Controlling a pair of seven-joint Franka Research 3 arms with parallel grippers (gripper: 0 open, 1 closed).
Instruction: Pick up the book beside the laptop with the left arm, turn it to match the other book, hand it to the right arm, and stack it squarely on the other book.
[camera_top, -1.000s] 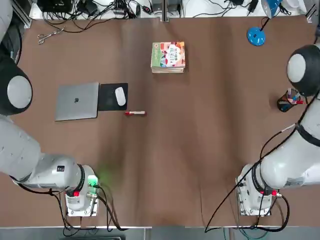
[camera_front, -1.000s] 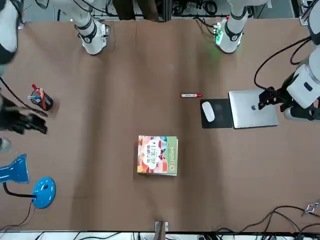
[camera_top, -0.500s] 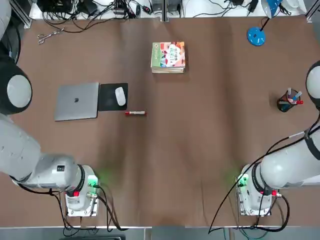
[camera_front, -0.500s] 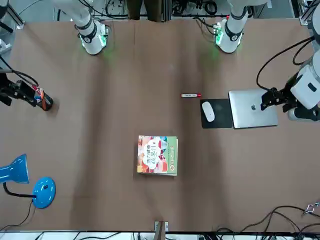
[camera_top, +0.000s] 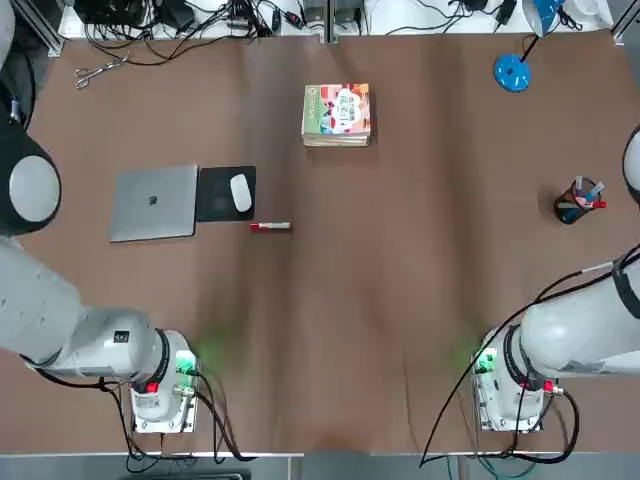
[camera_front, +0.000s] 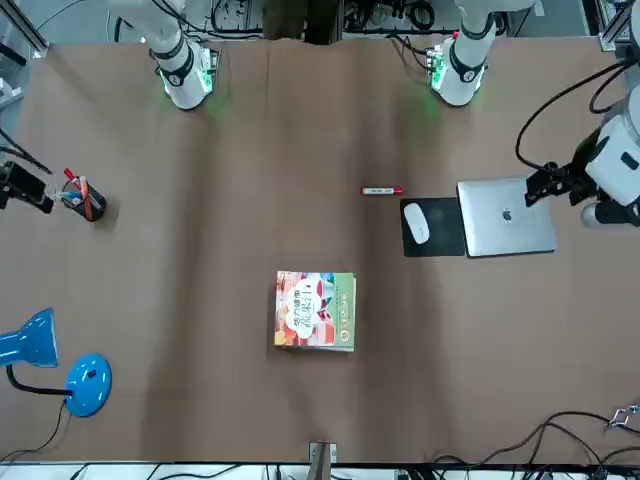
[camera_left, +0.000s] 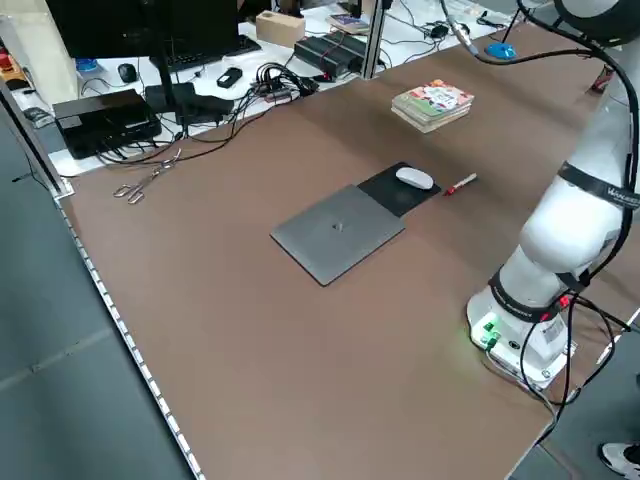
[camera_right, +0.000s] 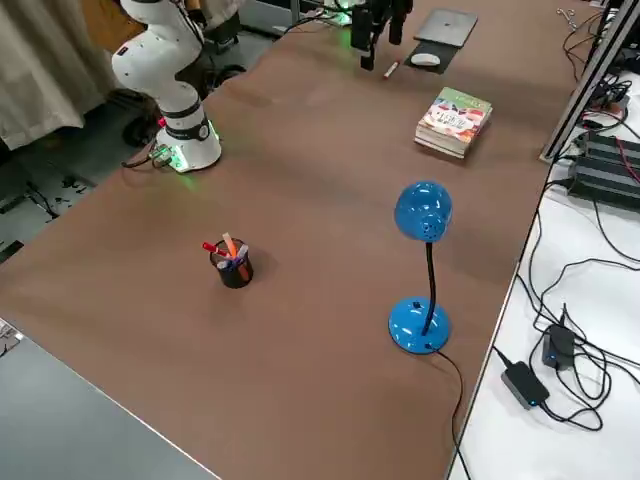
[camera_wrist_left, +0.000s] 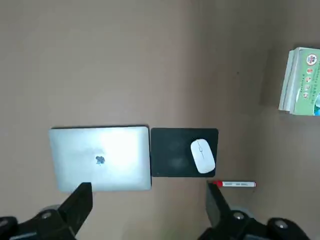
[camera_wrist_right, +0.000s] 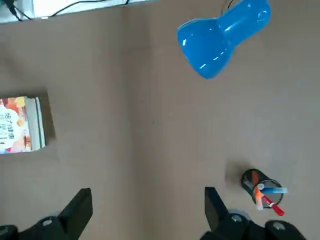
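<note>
The book, with its green, red and pink cover, lies at the far middle of the table on top of a thicker pale stack. The other book's white cover is hidden under it. The silver laptop lies shut at the left. My left gripper hangs open high over the laptop, with nothing between its fingers; the front view shows it at the laptop's outer edge. My right gripper is open and empty, up at the table's right side near the pen cup.
A black mouse pad with a white mouse lies next to the laptop, and a red marker lies just in front. A blue desk lamp, a pen cup, scissors and cables line the far edge and the right side.
The right arm has swung outward to the table's right side, its gripper now beside the pen cup. The left gripper drifted slightly outward past the laptop. The books have not moved.
</note>
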